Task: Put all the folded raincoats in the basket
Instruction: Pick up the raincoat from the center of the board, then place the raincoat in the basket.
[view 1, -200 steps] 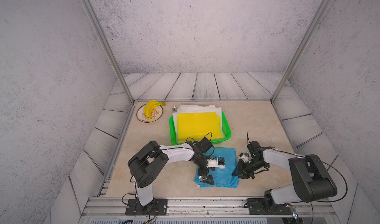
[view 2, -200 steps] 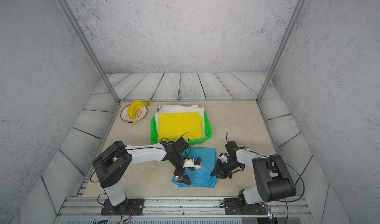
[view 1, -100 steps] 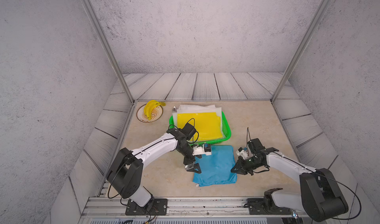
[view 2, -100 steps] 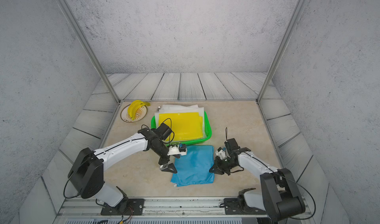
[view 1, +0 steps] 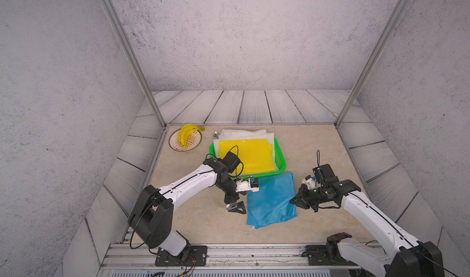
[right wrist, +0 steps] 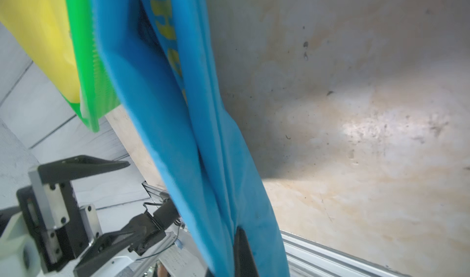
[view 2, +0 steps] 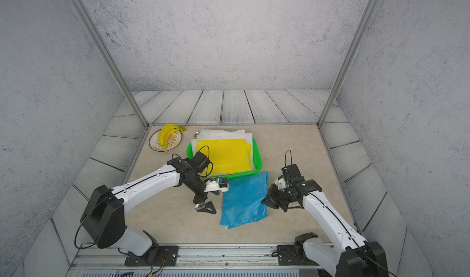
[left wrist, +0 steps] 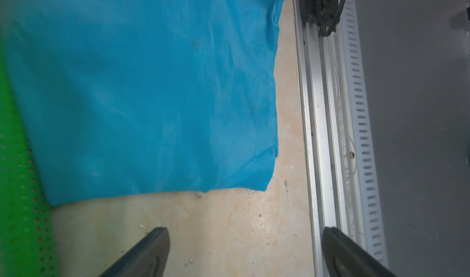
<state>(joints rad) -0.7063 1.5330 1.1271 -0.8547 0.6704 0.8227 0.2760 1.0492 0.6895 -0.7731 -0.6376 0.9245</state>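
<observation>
Blue folded raincoat is partly lifted off the table, butting against the basket wall, not in yet. My right gripper is pinching its edge, jaws clamped on fabric. My left gripper is hovering with jaws wide, raincoat just ahead of the tips, untouched. Basket is already holding a yellow raincoat. I reckon what's left is lifting it fully and dropping it in.

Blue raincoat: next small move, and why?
Probably ease the left gripper onto the facing edge of the blue raincoat and close. The right gripper is shut on the opposite edge; the left is open, just short of the fabric, which is partly lifted off the table beside the basket.
</observation>
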